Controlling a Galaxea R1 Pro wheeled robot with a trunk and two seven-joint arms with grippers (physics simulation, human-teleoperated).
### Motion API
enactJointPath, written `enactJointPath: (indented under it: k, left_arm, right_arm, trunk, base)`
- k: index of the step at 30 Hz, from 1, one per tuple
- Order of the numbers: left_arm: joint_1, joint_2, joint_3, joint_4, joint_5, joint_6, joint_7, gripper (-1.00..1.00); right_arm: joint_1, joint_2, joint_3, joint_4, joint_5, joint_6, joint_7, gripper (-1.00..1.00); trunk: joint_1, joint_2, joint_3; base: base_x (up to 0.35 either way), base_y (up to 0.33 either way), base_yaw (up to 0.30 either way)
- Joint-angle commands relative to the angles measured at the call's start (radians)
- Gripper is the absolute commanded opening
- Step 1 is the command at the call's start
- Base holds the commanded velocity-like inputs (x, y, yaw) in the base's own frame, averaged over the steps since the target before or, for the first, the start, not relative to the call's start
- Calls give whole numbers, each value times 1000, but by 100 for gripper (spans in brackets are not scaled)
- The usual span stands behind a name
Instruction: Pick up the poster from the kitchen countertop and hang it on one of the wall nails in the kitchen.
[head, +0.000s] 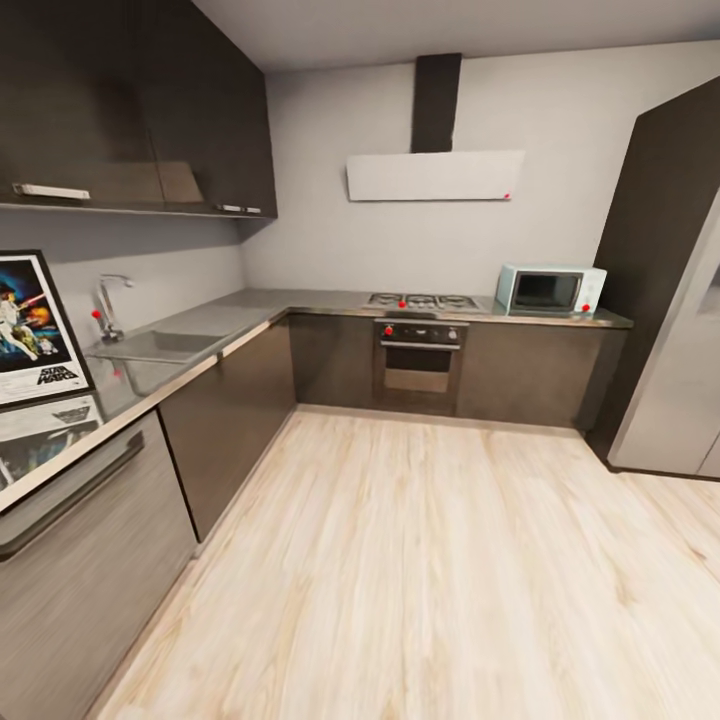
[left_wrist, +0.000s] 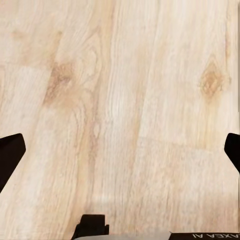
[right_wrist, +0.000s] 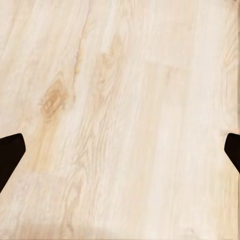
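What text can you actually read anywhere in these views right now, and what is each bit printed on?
"STAR WARS": logo low on the poster, which stands on the kitchen countertop against the wall.
"AXEA AI", upside down and cut off at the picture's edge: on the robot's own wrist housing, in the left wrist view.
Microwave front, oven panel: any markings too small and blurred to read.
Right wrist view: no text, just wood floor.
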Motion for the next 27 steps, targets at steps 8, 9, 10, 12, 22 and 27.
enactJointPath:
  k: [8, 9, 10, 12, 22, 27]
  left_arm:
    - [0, -1, 2, -1, 0, -1, 0, 100]
    - [0, -1, 2, -1, 0, -1, 0, 100]
    - [0, -1, 2, -1, 0, -1, 0, 100]
    - [0, -1, 2, -1, 0, -1, 0, 100]
    - [0, -1, 2, -1, 0, -1, 0, 100]
    - [0, -1, 1, -1, 0, -1, 0, 100]
  right_arm:
    - [-1, 0, 2, 1, 1, -3, 0, 100]
    - [-1, 0, 2, 1, 1, -3, 0, 100]
    - [0, 0, 2, 1, 1, -3, 0, 100]
    - [0, 0, 2, 1, 1, -3, 0, 100]
    - [-1, 0, 2, 1, 1, -3, 0, 100]
    - [-1, 0, 2, 1, 1, -3, 0, 100]
  trunk:
    - [0, 0, -1]
    - [0, 0, -1]
    - [0, 0, -1]
    - [0, 0, -1]
    - [0, 0, -1]
    - [0, 0, -1]
  base:
    - [248, -201, 45]
    - [245, -203, 187]
    - [245, -203, 208]
    - [245, -203, 231]
    - [244, -204, 278]
    - [214, -203, 290]
